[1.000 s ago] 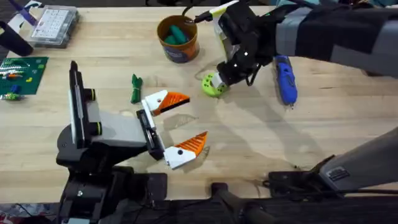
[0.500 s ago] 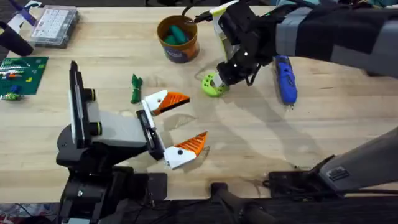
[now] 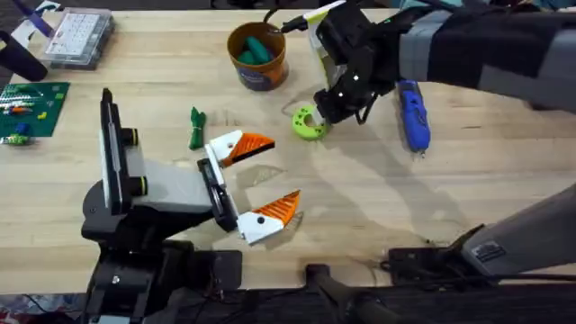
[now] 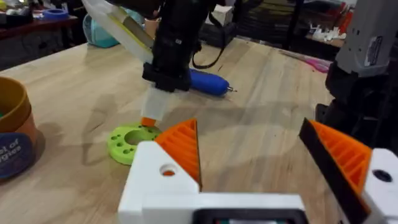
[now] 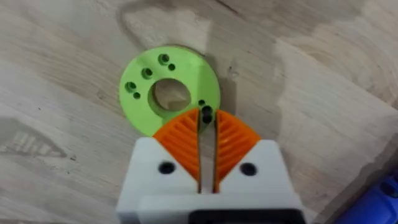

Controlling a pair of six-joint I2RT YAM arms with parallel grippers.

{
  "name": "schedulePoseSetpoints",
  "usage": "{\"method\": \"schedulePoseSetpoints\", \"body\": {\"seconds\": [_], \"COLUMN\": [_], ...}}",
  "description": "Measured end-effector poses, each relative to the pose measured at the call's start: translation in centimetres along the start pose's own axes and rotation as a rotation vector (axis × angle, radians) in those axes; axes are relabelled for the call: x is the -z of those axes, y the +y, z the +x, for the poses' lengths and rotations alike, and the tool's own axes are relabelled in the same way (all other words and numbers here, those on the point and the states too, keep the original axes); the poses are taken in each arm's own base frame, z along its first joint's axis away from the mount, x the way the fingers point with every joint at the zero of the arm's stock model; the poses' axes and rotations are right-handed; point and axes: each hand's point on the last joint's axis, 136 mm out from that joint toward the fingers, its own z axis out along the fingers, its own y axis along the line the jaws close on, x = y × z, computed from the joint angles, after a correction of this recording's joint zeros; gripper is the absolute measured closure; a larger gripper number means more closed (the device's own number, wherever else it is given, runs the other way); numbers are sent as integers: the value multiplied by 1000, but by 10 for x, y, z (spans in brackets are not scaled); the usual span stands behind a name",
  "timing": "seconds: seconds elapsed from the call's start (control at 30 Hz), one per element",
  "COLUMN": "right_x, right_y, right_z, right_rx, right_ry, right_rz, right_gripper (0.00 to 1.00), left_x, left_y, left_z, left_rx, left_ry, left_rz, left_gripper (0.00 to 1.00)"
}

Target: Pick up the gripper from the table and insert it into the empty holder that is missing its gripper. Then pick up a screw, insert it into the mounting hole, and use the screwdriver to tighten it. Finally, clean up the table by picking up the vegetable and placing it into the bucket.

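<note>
**R. gripper** [image 3: 323, 114]: jaws all but closed, only a thin slit between the orange pads [image 5: 233, 140]. Tips point down at the rim of the lime ring [image 3: 309, 123], touching it or just above. Wrist view shows a small dark speck at the tip line; can't tell if it is held or is a hole in the ring.

**L. gripper** [image 3: 282, 171]: jaws wide apart, nothing between them. Its two white finger pieces [image 3: 236, 147] w/ orange ridged tips both sit on the black bracket [image 3: 214, 184] at the front of the grey-and-black unit [image 3: 166, 193].

**Vegetable** [image 3: 195, 128]: dark green, lying on the tabletop [image 3: 360, 207], just beside the farther finger piece, near the bucket, not in it.

**Bucket** [image 3: 258, 57]: orange-brown, upright, far side of tabletop; a teal-green item inside.

**Screwdriver** [image 3: 412, 113]: blue, lying flat just beyond the r. gripper, under the r. arm, tip toward the near edge.

**Misc.:** clear parts box [image 3: 79, 36] and green board [image 3: 32, 104] at far left.

**View notes:**
- Overhead gives the whole layout, incl. vegetable, box, board.
- L. wrist gives a side look: r. gripper [image 4: 148, 119] w/ orange tip down at the ring [image 4: 129, 143], screwdriver [image 4: 208, 83] behind it, bucket [image 4: 12, 143] at the edge, own pads [image 4: 183, 146] spread.
- R. wrist gives the close look: ring [image 5: 158, 93] w/ centre hole and small holes, jaw slit, a blue corner of the screwdriver [image 5: 387, 194].
</note>
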Motion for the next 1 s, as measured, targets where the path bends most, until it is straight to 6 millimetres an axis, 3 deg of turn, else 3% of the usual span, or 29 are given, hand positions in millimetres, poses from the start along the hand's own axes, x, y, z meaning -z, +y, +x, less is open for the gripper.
{"method": "schedulePoseSetpoints", "body": {"seconds": [0.17, 1.0], "right_x": [0, 5], "right_y": [0, 0], "right_z": [0, -3], "right_rx": [1, 0], "right_ry": [0, -17], "right_rz": [0, -2], "right_gripper": [991, 994], "left_x": [0, 0], "left_y": [0, 0], "left_z": [0, 0], "left_rx": [0, 0], "left_ry": [0, 0], "left_rz": [0, 0], "left_gripper": [14, 14]}}
